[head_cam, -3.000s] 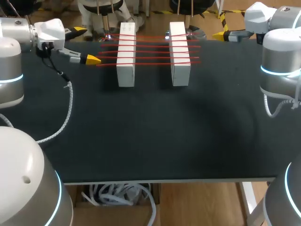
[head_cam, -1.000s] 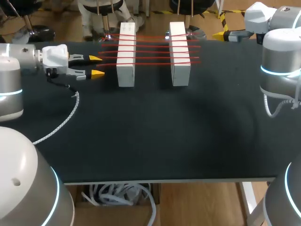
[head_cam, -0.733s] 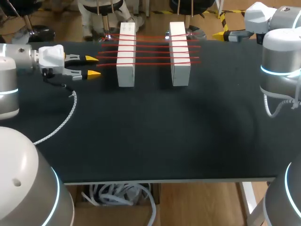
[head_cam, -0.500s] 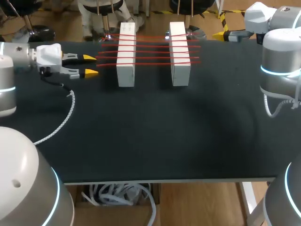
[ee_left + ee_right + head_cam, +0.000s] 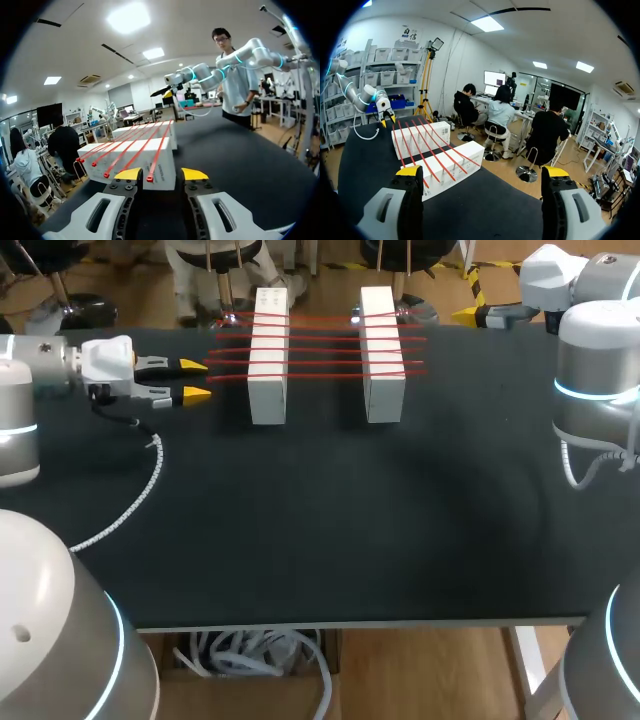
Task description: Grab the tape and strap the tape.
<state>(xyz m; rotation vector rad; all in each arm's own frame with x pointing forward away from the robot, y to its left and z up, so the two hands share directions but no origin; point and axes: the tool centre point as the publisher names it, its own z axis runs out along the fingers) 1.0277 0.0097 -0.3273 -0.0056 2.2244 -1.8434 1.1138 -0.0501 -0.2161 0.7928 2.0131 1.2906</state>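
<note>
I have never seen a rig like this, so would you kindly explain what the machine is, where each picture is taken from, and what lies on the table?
This is a robot with two arms at a black table. The head view looks down from above and behind the robot. The two round pictures come from a camera on each wrist, looking out along that arm's fingers. On the table stand two white boxes side by side, with several red straps stretched across both. The left gripper is just beside the straps' ends, open and holding nothing. The right gripper is off near the table's far right edge, also open and empty.
</note>
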